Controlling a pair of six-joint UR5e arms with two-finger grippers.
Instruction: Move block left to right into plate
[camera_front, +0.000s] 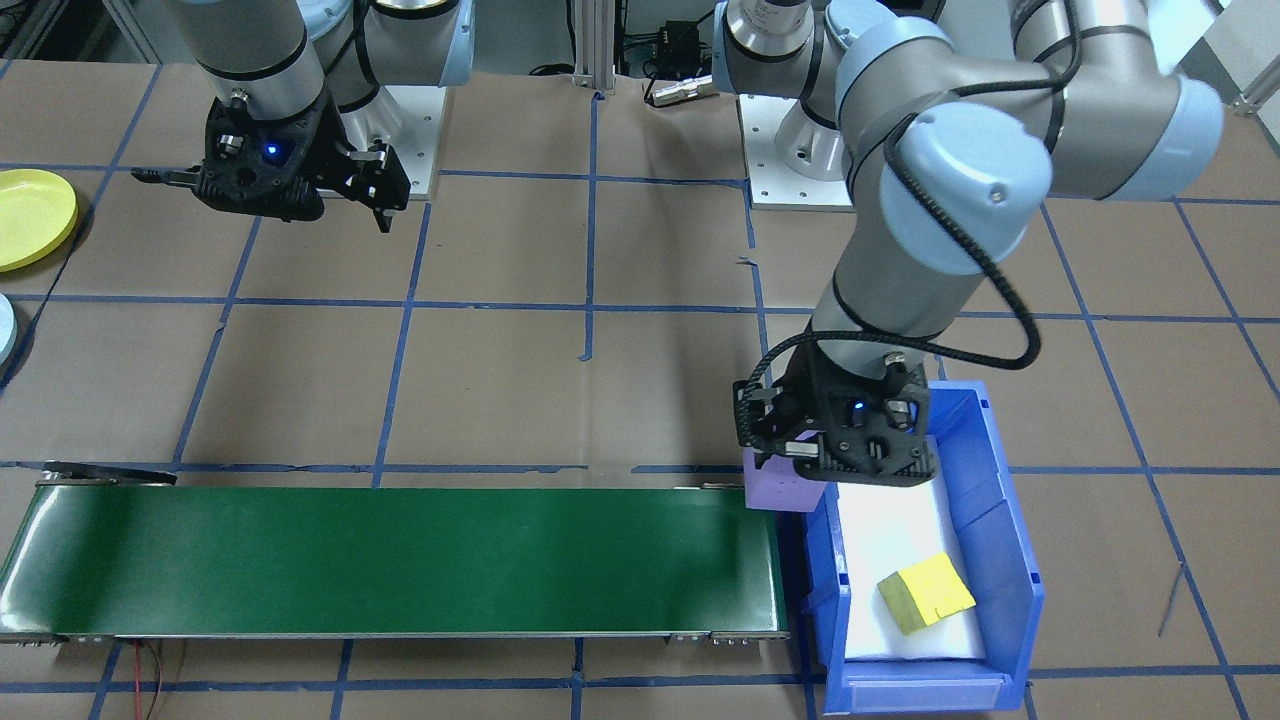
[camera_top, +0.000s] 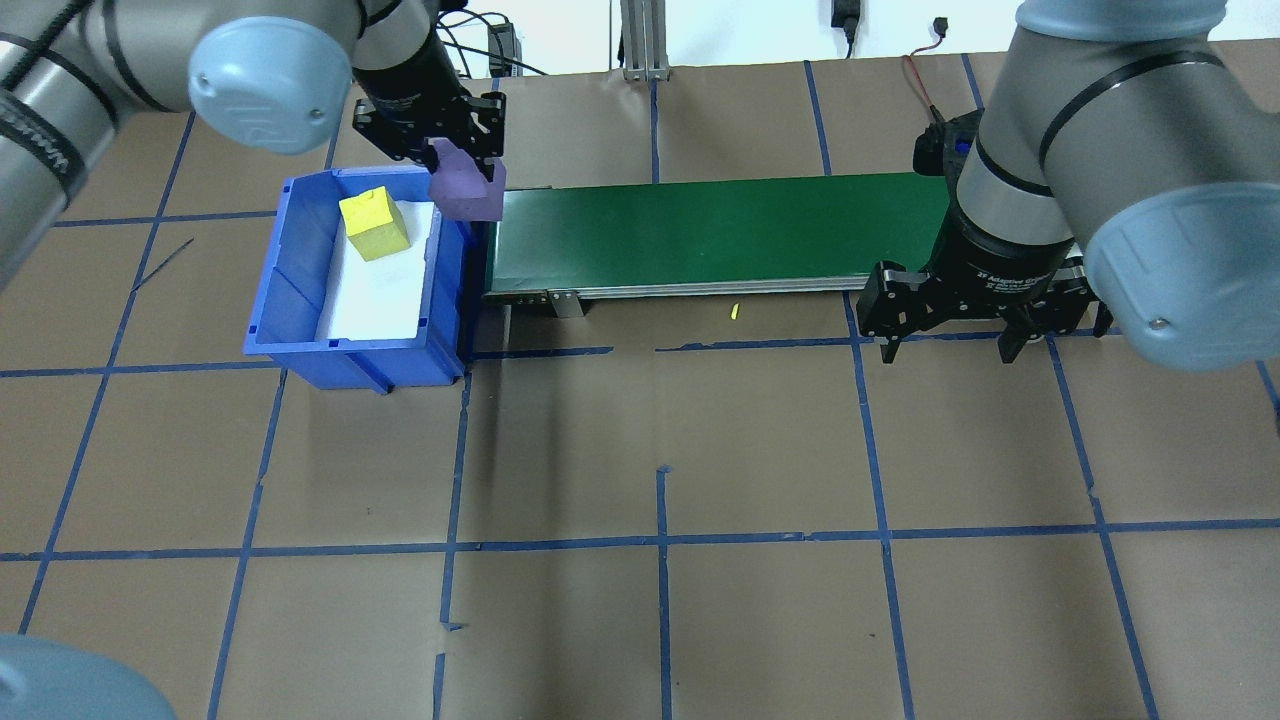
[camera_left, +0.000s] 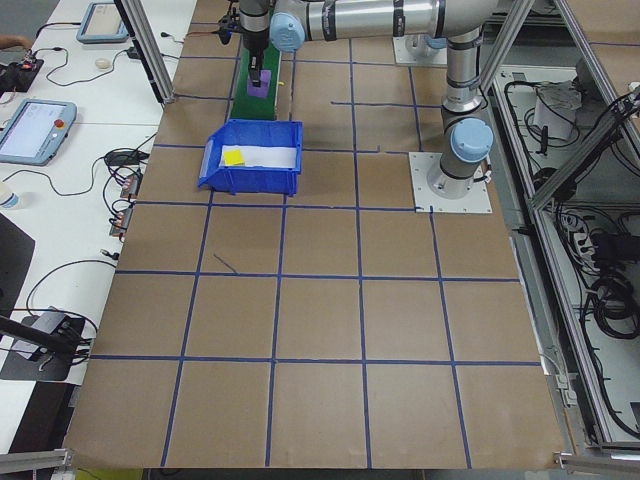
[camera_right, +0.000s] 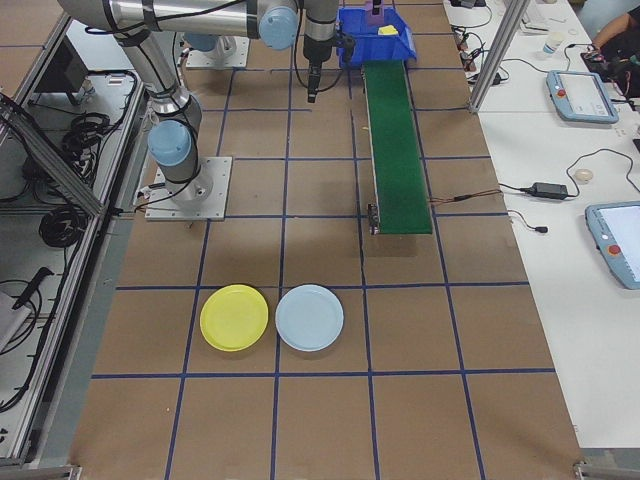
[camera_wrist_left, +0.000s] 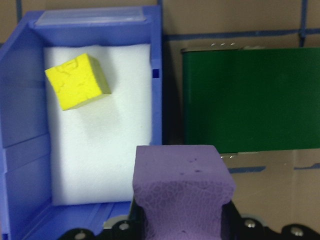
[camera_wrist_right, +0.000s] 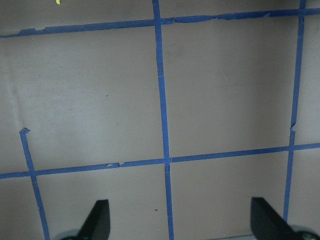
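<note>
Gripping: left end effector (camera_top: 465, 185) clenched on purple block (camera_wrist_left: 182, 192), above bin (camera_top: 300, 300) edge beside conveyor (camera_top: 715, 235)
Right end effector (camera_top: 950, 345): fingers spread, empty
Plate (camera_right: 234, 317): far from both, on surface (camera_top: 660, 450)

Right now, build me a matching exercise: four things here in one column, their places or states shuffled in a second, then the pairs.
1. purple block
2. yellow block
3. right end effector
4. yellow plate

A. open over bare table
B. lying in the blue bin
C. beside the light blue plate
D. held by the left end effector

Pairs: 1-D, 2-B, 3-A, 4-C
</note>
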